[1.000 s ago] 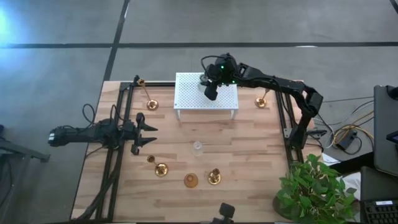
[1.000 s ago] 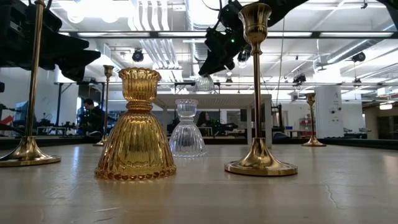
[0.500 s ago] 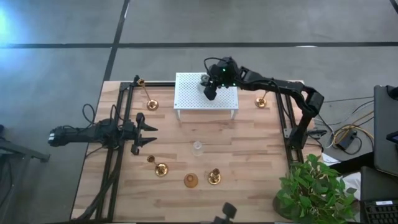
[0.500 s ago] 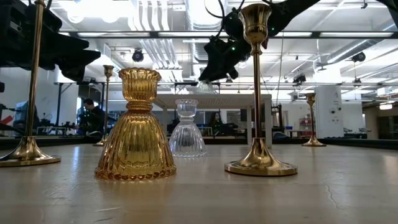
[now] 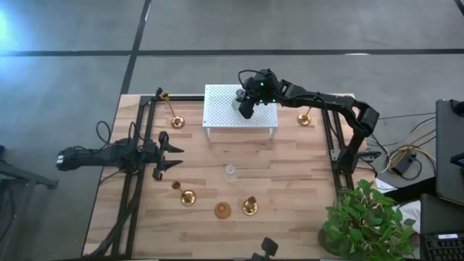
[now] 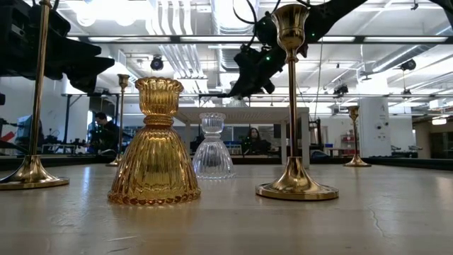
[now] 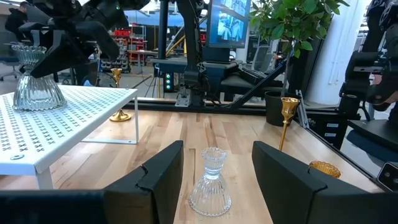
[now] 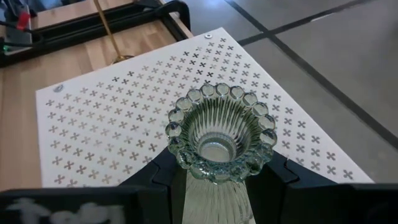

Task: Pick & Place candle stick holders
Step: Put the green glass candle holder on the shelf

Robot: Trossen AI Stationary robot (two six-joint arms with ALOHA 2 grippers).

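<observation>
The right gripper (image 8: 217, 177) is clamped around the ribbed stem of a grey-green glass candle holder (image 8: 216, 140), its beaded rim facing the wrist camera, and holds it over the white perforated rack (image 5: 217, 109) at the far side of the wooden table (image 5: 290, 188). The left wrist view shows the holder's flared base resting on or just above the rack's top near its middle; which of the two cannot be told.

The left gripper (image 7: 214, 168) hangs over the table's left side, its fingers (image 7: 165, 168) spread apart and holding nothing, pointed towards a clear glass candle holder (image 5: 230, 172) standing alone near the table's middle.

Two tall thin brass candlesticks flank the rack: one (image 5: 172, 112) to its left and one (image 5: 305, 116) to its right. Along the near edge stand an amber glass holder (image 6: 155, 145), a brass candlestick (image 6: 294, 106) with a round base, and, at the low view's left edge, another brass stick (image 6: 35, 99).

A potted plant (image 5: 366, 217) sits off the table's near right corner. A person (image 6: 106, 131) is seated in the room beyond.
</observation>
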